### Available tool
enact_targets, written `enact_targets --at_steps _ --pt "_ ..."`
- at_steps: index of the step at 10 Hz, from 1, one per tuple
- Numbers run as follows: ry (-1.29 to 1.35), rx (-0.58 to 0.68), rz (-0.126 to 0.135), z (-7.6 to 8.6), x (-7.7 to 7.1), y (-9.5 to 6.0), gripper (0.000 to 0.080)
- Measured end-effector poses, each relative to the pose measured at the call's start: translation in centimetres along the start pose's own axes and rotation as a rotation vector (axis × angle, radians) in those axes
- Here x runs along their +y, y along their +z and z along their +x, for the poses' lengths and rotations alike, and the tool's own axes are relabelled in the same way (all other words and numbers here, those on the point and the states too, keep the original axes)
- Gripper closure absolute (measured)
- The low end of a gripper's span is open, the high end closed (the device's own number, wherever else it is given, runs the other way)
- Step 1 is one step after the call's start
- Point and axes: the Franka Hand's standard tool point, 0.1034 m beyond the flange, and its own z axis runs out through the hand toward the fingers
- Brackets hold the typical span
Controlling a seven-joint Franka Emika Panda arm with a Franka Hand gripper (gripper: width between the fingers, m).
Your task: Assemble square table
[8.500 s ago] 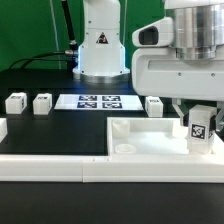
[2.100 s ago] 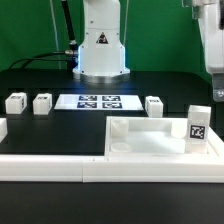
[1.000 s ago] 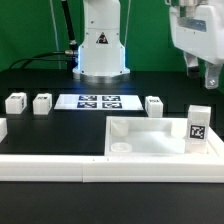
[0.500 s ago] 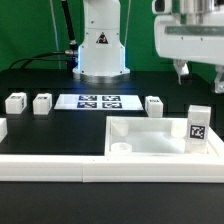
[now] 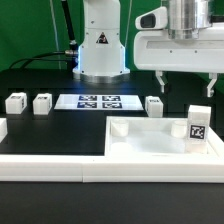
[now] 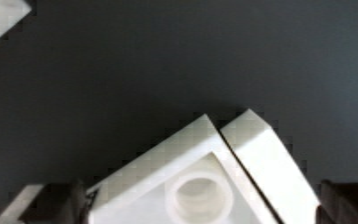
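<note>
At four o'clock in the exterior view, the white tabletop (image 5: 150, 140) lies rim-up against the front wall (image 5: 50, 165). A tagged leg (image 5: 198, 125) stands upright at its three o'clock end. Our gripper (image 5: 185, 86) hangs above it toward one o'clock, jaws spread wide and holding nothing.

We judge the biggest risk to be the tabletop itself. If we come down off-line, a finger could catch the raised rim and push the slab away from the wall. The tagged leg is the next concern, since a sideways brush could tip it if it merely rests there. With the jaws this wide, one could also nudge the loose leg (image 5: 154, 105) just beyond the tabletop's twelve o'clock edge.

The exterior frame cuts off the gripper's upper body and the tabletop's three o'clock side. In the wrist view we see only one tabletop corner with its round hole (image 6: 202, 188), and the fingertips (image 6: 34, 205) are dark blurs. We cannot tell whether the tagged leg is seated. A cut-off block (image 5: 2, 128) at nine o'clock is only half visible.
</note>
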Motion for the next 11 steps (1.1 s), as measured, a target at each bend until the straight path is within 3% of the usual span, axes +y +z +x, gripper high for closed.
enact_targets --at_steps 3,5,7,11 --pt "-0.253 0.000 -0.002 0.0 0.2 0.1 0.0150" --pt "-0.484 -0.020 -0.053 -1.8 2.4 1.7 0.0150" --pt "-0.625 -0.028 -0.085 -2.0 2.9 1.9 0.0150" --pt "-0.619 -0.073 -0.098 -2.2 3.2 1.9 0.0150"
